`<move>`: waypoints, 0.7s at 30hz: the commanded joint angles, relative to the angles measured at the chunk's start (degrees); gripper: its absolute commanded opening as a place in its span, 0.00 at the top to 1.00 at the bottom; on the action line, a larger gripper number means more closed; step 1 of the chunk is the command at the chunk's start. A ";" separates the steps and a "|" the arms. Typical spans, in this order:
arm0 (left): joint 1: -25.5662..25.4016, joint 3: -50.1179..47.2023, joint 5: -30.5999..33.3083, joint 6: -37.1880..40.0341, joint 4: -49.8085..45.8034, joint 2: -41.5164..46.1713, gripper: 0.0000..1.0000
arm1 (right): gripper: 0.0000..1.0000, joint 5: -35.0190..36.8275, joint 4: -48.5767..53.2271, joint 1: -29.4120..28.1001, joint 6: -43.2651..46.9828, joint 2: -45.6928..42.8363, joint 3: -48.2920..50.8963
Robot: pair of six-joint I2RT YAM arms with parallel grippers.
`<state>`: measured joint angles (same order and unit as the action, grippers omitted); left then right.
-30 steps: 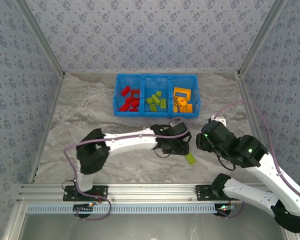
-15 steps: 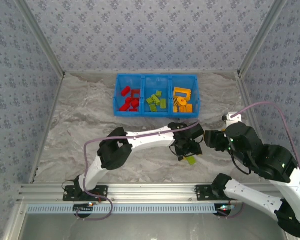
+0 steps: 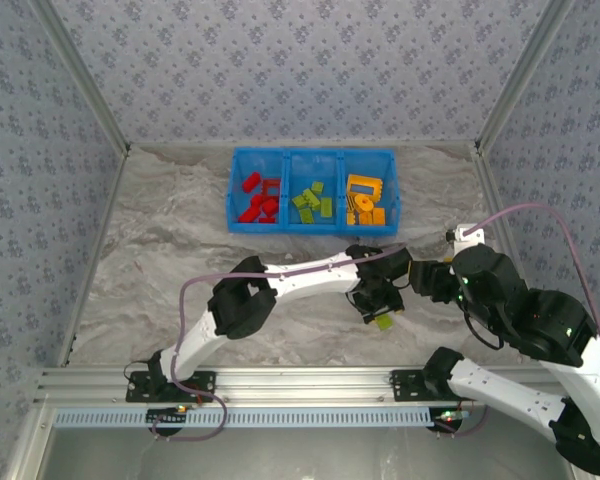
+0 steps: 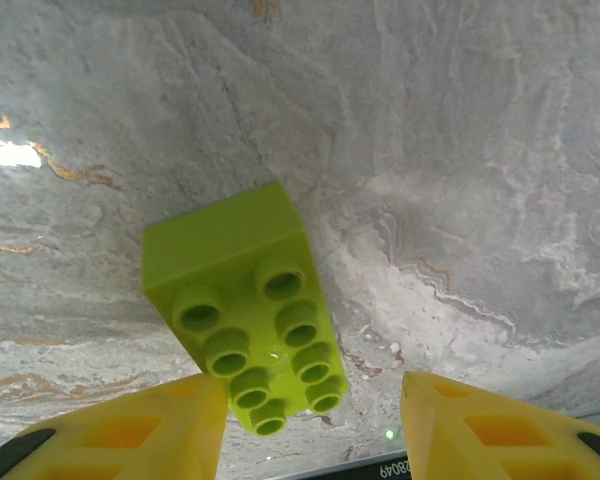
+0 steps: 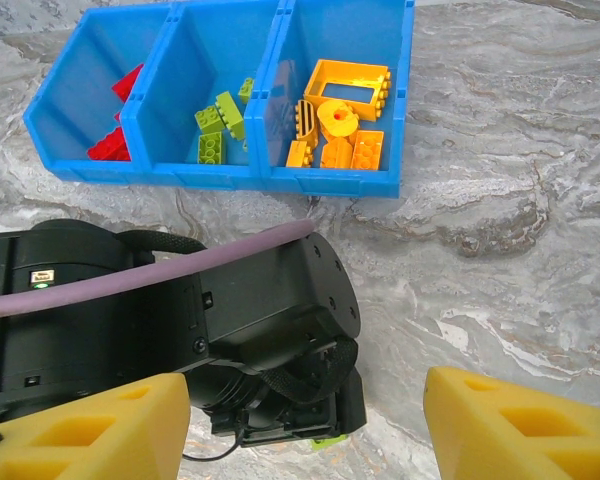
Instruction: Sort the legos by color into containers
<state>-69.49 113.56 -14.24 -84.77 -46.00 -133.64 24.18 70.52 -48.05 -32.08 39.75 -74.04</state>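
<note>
While the green brick (image 4: 245, 320) is still lying studs-up on the table (image 4: 460, 150), apart from the blue tray (image 3: 313, 229), the left claw (image 4: 310, 425) is now sitting right over it, having swung in from the left, jaws spread, not pinching. The right claw (image 5: 302, 390) is staying spread, empty.

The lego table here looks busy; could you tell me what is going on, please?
The left claw is down over a lime green brick lying on the table, its fingers either side of it with a gap, not gripping yet. The right claw hovers open beside it, holding nothing. In the blue tray at the back, red bricks, green bricks and orange bricks sit in separate compartments.
</note>
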 commanded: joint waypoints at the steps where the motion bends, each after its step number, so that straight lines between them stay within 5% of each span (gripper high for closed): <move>1: -0.26 2.11 -0.74 -5.15 -5.24 -3.21 0.50 | 0.34 -0.27 0.31 -0.38 -0.48 -0.80 0.77; 21: -0.72 6.65 9.13 -2.23 -11.36 0.64 0.46 | 0.34 -0.81 -0.43 -0.38 -0.40 -1.77 2.60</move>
<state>-69.65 119.22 -6.61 -86.65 -54.04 -134.78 23.97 70.28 -48.05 -32.10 38.85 -71.92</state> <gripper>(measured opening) 0.541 0.657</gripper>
